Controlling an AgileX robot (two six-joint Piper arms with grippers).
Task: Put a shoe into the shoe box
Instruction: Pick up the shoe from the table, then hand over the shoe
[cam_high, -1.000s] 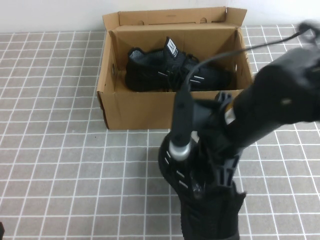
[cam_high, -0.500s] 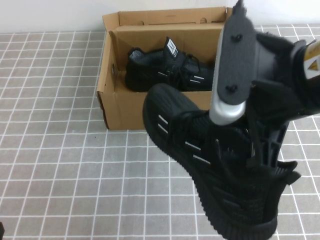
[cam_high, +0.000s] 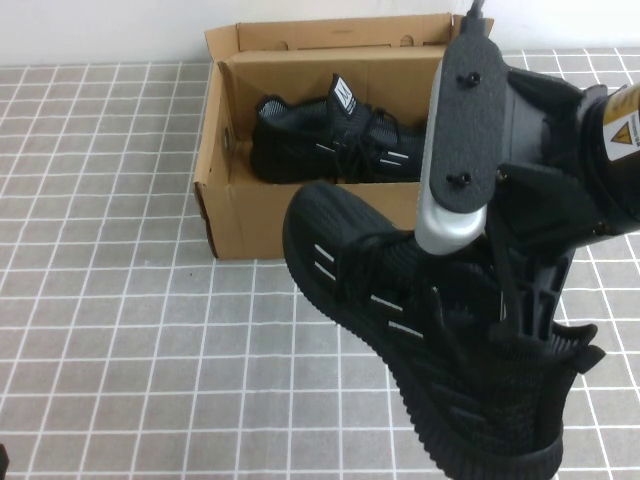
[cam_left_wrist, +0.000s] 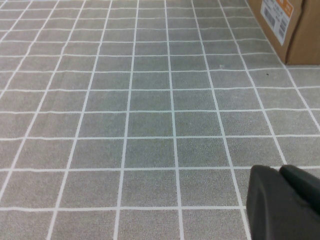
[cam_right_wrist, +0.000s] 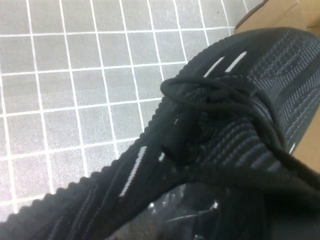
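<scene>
My right gripper (cam_high: 510, 310) is shut on the shoe (cam_high: 390, 290), a black knit sneaker with white dashes. It hangs in the air just in front of the shoe box (cam_high: 270, 220), tilted, toe toward the box's front wall. In the right wrist view the shoe (cam_right_wrist: 220, 125) fills the picture and hides the fingers at its collar; the box corner (cam_right_wrist: 280, 12) shows beyond. The brown cardboard box stands open, lid flap up at the back. My left gripper (cam_left_wrist: 280, 172) is shut and holds nothing, low over the tiles to the left of the box (cam_left_wrist: 295, 30).
A twin black sneaker (cam_high: 330, 140) lies inside the box along its back wall. The table (cam_high: 100, 300) is covered in grey tiles with white lines. A white wall runs behind the box.
The right arm has lifted the shoe off the table and carried it up toward the box. Over the last half second it shifted only slightly. The left gripper stays parked.
</scene>
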